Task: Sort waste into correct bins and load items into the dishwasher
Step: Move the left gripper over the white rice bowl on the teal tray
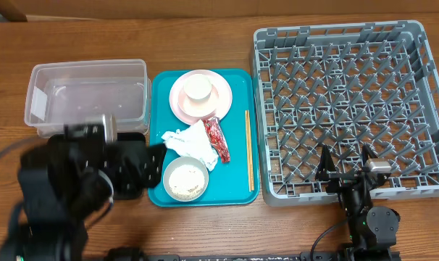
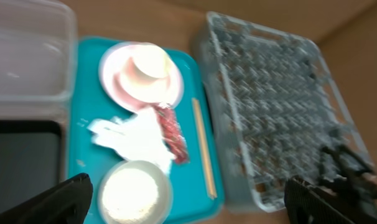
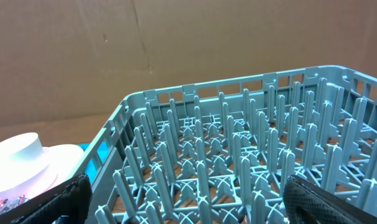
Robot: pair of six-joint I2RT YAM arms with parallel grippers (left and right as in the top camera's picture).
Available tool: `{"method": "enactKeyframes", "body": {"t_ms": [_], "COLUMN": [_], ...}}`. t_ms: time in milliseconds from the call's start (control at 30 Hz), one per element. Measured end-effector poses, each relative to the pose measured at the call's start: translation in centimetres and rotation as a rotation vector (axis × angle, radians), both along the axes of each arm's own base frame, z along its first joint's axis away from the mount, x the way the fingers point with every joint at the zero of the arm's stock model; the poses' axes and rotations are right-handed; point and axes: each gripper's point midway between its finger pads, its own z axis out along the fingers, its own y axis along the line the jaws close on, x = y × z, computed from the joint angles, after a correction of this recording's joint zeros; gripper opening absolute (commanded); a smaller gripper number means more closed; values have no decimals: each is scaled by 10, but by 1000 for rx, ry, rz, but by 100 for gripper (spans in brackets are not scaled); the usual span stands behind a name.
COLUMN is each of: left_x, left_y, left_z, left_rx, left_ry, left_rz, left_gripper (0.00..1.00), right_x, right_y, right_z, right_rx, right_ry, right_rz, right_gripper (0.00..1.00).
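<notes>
Hovering at the start line here, nothing sorted yet. My left gripper point(image 2: 188, 200) and right gripper point(image 1: 346, 170) both have fingers spread wide, pinching nothing. Nearest on the teal tray point(image 1: 238, 94) is the bowl point(image 1: 185, 179) of rice, then the napkin point(image 1: 193, 142) with the red wrapper point(image 1: 218, 138) touching its right side, then the plate point(image 1: 223, 94) carrying the cup point(image 1: 198, 87). I'd guess the wrapper goes first. Its long axis runs near-to-far, far end leaning left toward the plate, so my left fingers should close across its narrow width. The clear tub point(image 1: 38, 101) waits farther left.
</notes>
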Motion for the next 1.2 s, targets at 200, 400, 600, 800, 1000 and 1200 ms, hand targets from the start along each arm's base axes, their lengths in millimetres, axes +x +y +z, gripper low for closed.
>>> {"method": "enactKeyframes", "body": {"t_ms": [200, 400, 600, 800, 1000, 1200], "left_x": [23, 25, 21, 12, 10, -3], "left_y": [-20, -18, -6, -17, -47, -73], "left_z": [-8, -41, -69, -95, -126, -161], "left_rx": [-101, -107, -36, 41, 87, 163], "left_ry": [162, 344, 483, 544, 564, 628], "left_rz": [-99, -87, -31, -62, -127, -157], "left_gripper": [4, 4, 4, 19, 25, 25], "right_x": [0, 0, 0, 0, 0, 0], "right_y": [0, 0, 0, 0, 0, 0], "right_z": [0, 0, 0, 0, 0, 0], "right_rx": [0, 0, 0, 0, 0, 0], "right_ry": [0, 0, 0, 0, 0, 0], "right_rz": [0, 0, 0, 0, 0, 0], "right_gripper": [100, 100, 100, 100, 100, 100]}}
